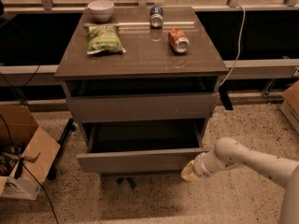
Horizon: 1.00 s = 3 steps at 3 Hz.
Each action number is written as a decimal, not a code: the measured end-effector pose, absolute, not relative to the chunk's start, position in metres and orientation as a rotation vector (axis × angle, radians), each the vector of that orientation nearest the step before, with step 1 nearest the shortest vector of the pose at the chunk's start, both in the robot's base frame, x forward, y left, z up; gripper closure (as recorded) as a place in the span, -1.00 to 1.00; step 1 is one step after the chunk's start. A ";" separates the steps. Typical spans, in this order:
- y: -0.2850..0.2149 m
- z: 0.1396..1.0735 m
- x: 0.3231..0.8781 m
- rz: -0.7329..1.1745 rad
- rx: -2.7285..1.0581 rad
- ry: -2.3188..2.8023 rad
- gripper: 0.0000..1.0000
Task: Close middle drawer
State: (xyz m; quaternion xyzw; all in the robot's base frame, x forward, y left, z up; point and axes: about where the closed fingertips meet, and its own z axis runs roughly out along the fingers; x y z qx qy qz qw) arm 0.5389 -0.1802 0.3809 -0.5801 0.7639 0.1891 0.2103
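Note:
The middle drawer point(140, 161) is the wide shallow grey-brown one low in the cabinet. It stands partly pulled out, its plain front strip forward of the cabinet and part of its bare grey inside point(145, 136) showing. My gripper point(189, 171) reaches in from the lower right on a white arm. It sits at the right end of the drawer's front strip, touching or nearly touching it. Above the drawer is the taller grey front panel point(142, 107).
On the cabinet top point(140, 55) lie a green chip bag point(103, 38), a white bowl point(101, 9), a blue can point(156, 16) and a red can point(179, 40). An open cardboard box point(21, 162) stands on the floor at left. Another box point(292, 104) is at right.

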 end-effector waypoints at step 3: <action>-0.180 0.392 0.597 0.475 -1.604 2.043 1.00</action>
